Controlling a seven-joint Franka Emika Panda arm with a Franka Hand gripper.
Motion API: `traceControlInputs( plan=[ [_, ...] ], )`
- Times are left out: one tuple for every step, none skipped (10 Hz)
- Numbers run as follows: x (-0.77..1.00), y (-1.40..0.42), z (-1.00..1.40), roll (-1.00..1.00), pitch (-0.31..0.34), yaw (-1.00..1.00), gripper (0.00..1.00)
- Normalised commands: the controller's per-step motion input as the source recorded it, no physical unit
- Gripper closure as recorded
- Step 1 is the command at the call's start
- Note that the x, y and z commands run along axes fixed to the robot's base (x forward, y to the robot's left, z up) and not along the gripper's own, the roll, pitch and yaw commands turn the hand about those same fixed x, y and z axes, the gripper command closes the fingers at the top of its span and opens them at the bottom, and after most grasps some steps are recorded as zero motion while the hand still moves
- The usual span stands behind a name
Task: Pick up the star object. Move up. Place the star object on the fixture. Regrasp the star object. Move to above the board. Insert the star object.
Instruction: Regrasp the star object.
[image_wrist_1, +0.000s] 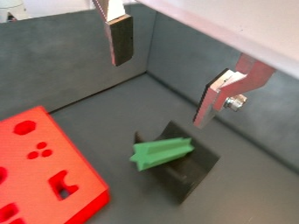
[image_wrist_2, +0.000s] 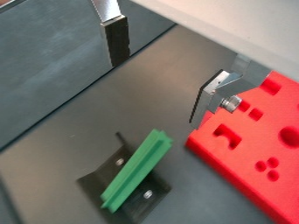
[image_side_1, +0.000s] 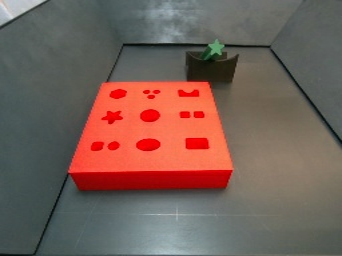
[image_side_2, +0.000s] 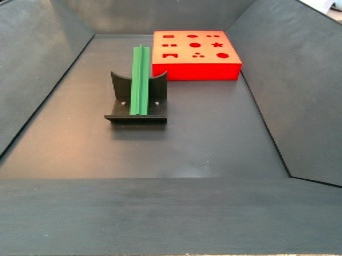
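I see one bright green star-section peg (image_side_2: 140, 78) lying in the notch of the single dark grey fixture (image_side_2: 135, 112), just beside the one flat red board with cut-out holes (image_side_1: 150, 135); its long axis leans up along the bracket, one end raised. My gripper (image_wrist_1: 163, 74) hangs above the peg in both wrist views, silver fingers (image_wrist_2: 114, 39) spread apart and gripping nothing. Everything sits on a dark grey floor (image_side_2: 174, 150) enclosed by sloping grey walls (image_side_2: 40, 60).
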Motion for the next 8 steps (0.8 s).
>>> traceControlInputs(
  plan=[
    [0.03, -0.02, 0.0, 1.0, 0.047, 0.03, 0.0],
    [0.04, -0.03, 0.0, 1.0, 0.055, 0.04, 0.0],
    [0.05, -0.03, 0.01, 1.0, 0.067, 0.04, 0.0],
    [0.07, -0.03, 0.0, 1.0, 0.086, 0.05, 0.0],
    [0.08, -0.04, -0.01, 1.0, 0.104, 0.06, 0.0],
    [0.09, -0.04, 0.0, 1.0, 0.123, 0.07, 0.0],
    [0.1, -0.05, -0.01, 1.0, 0.156, 0.09, 0.0],
    [0.1, -0.05, -0.01, 1.0, 0.176, 0.11, 0.0]
  ],
)
